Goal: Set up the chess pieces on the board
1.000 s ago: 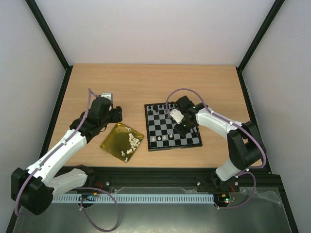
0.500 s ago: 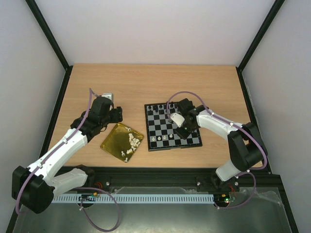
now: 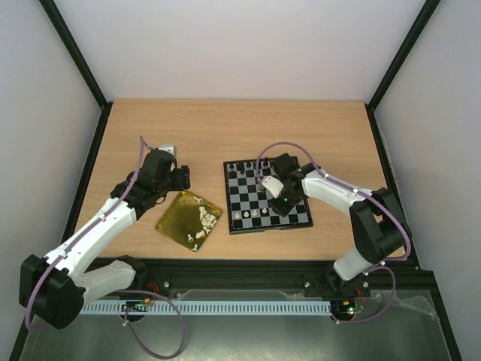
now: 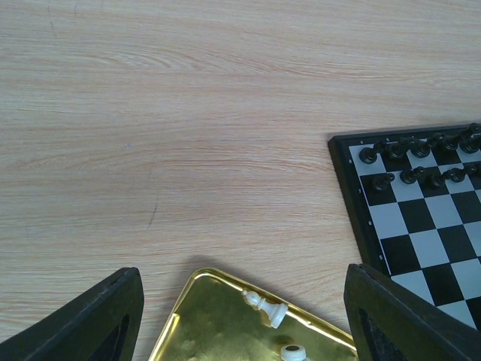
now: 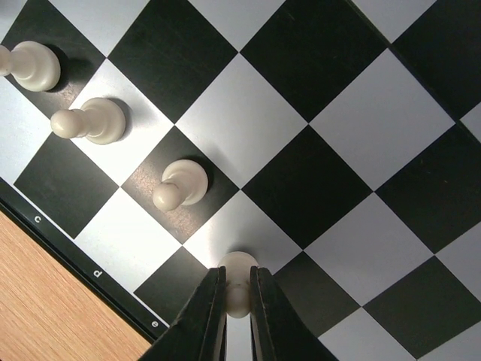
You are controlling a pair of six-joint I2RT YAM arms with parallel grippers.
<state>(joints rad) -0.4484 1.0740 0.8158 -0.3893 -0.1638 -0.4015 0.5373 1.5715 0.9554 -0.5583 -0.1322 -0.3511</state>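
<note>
The board (image 3: 270,228) lies right of centre, with black chessmen (image 3: 248,165) on its far rows. Four white pawns (image 5: 90,120) stand side by side in its near rows. My right gripper (image 5: 237,274) is shut on the head of a further white pawn (image 5: 239,261), which stands upright with its base on a light square next to them. Over the far corner of the gold tray (image 3: 171,219) my left gripper (image 3: 180,177) hangs open and holds nothing. In the left wrist view a white piece (image 4: 267,307) lies on its side in the tray, between the fingers (image 4: 105,320).
Several loose white chess pieces (image 3: 203,219) lie in the right half of the gold tray. In the left wrist view the board's corner (image 4: 342,147) with black pieces (image 4: 421,150) sits to the right. A black frame rail (image 3: 98,162) borders the table on the left.
My right gripper has shifted only very slightly over the board's near rows with the pawn in it. The left arm has hardly moved.
</note>
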